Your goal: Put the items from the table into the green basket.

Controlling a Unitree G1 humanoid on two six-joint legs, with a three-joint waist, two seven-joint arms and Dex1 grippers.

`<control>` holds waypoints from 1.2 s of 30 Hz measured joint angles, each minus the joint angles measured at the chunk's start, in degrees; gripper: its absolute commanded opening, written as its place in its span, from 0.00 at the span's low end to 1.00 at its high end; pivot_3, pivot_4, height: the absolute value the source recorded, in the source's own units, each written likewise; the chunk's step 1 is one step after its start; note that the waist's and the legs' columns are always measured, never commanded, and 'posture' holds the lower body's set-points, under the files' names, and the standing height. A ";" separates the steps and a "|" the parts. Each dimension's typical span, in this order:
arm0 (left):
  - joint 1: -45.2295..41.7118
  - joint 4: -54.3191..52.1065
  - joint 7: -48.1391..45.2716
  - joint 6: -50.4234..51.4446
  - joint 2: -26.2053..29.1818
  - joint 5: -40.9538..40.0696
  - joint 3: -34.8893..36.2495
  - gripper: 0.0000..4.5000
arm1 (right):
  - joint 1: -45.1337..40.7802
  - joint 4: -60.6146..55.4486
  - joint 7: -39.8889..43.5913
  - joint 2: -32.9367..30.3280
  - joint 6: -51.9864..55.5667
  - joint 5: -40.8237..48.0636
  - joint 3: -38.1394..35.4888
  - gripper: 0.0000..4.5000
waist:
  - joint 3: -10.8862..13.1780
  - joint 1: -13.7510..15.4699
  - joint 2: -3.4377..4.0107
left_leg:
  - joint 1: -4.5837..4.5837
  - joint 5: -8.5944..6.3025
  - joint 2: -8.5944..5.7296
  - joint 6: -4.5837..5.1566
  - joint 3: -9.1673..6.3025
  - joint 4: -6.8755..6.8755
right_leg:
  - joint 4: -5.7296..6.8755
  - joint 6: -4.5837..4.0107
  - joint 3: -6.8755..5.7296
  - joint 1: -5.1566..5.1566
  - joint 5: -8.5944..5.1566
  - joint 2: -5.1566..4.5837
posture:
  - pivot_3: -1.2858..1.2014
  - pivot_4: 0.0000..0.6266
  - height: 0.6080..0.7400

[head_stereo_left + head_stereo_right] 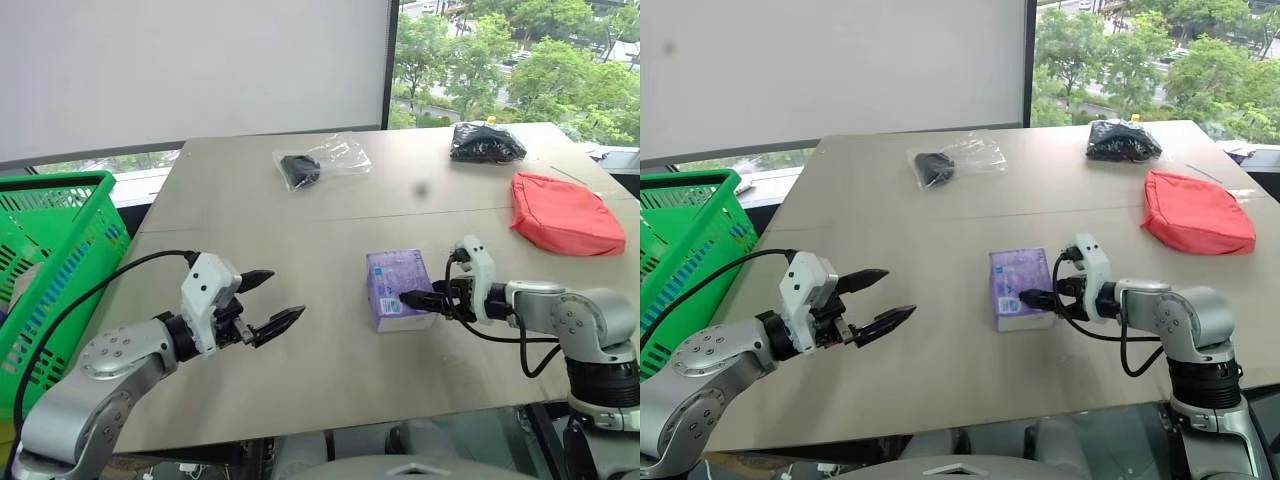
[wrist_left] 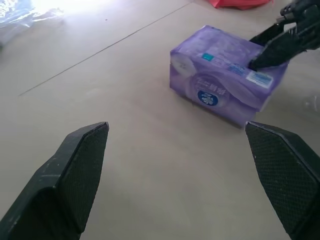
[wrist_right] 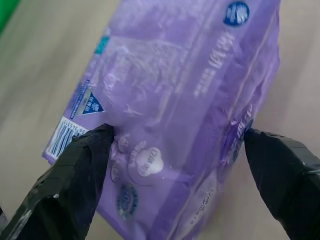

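The purple tissue pack point(image 1: 393, 283) lies in the middle of the table point(image 1: 260, 225). My right gripper point(image 3: 177, 137) comes at it from the right. It is open, with its fingers point(image 3: 80, 170) spread wide on either side of the pack's near end and one pad touching the wrap. My left gripper point(image 1: 283, 296) hovers open and empty over bare table to the pack's left, pointing toward it. A red zip pouch point(image 1: 565, 215) lies at the right. A clear bag with a black object point(image 1: 320, 162) and a black crinkly bag point(image 1: 485, 143) lie at the far side. The green basket point(image 1: 55, 183) stands off the table's left edge.
A pale wall panel and a window run behind the table's far edge. A black cable point(image 1: 90, 295) loops from my left arm over the table's left edge beside the basket. Bare tabletop lies between the pack and the basket.
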 measured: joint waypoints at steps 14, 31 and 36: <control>-4.65 4.39 12.82 8.78 -15.72 -16.82 3.85 1.00 | 0.04 -0.42 6.55 -0.30 -20.62 -4.21 7.28 0.01 | -0.05 -0.11 -0.09 | 0.06 0.00 0.27 0.00 -0.04 0.00 | 0.05 -0.01 0.10 -0.01 0.00 0.39 | 0.53 0.00 1.00; -15.42 13.68 23.78 13.58 -28.79 -21.73 -1.29 0.89 | -5.81 -2.01 9.73 2.29 -32.67 -7.01 12.41 0.00 | -0.06 -0.55 -0.18 | -0.02 0.00 0.14 0.00 -0.02 0.04 | 0.01 -0.19 0.27 -0.02 0.12 0.45 | 0.53 0.00 1.00; -15.45 14.85 23.56 13.55 -29.48 -21.37 -2.30 0.42 | -6.85 -2.65 9.72 2.87 -33.20 -7.05 12.43 0.00 | -0.05 -1.07 -0.19 | -0.03 0.00 0.12 0.00 -0.04 0.04 | 0.01 -0.16 0.25 -0.02 0.10 0.42 | 0.53 0.00 1.00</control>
